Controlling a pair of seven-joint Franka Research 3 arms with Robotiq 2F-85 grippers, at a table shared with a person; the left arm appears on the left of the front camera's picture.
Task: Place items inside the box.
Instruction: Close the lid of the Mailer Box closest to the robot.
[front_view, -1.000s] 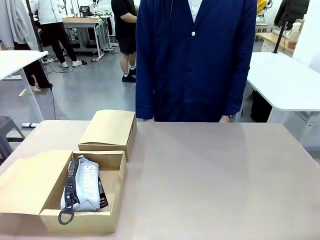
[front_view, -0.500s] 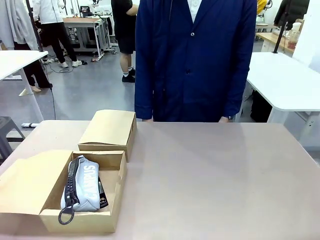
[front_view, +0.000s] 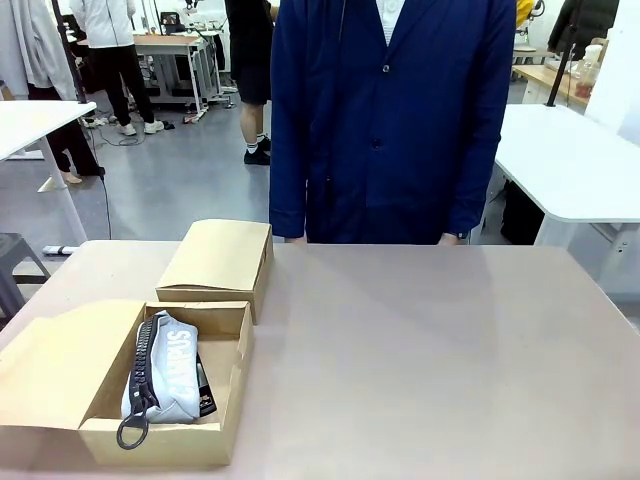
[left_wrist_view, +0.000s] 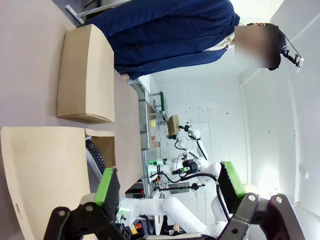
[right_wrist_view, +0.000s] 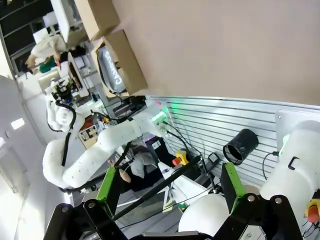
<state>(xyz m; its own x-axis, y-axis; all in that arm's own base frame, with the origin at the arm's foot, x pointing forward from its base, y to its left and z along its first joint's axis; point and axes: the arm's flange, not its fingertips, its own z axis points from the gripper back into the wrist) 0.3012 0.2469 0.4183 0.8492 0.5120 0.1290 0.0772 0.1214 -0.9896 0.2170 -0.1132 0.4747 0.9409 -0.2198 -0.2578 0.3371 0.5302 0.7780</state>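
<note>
Grey-blue zip pouch (front_view: 165, 368) lies lengthwise in the open brown cardboard box (front_view: 228, 420) at the counter's (front_view: 420, 350) near left corner, nearer the left gripper (left_wrist_view: 167, 187), which hangs wide and empty. The right gripper (right_wrist_view: 170, 187), likewise spread and bare, faces it from across; its wrist view catches white lettering, possibly "CAMPUS".

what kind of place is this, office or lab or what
Most likely a robotics lab or workshop: the person across the table wears a navy work coat, white workbenches stand around, and another table's equipment sits behind.
</note>
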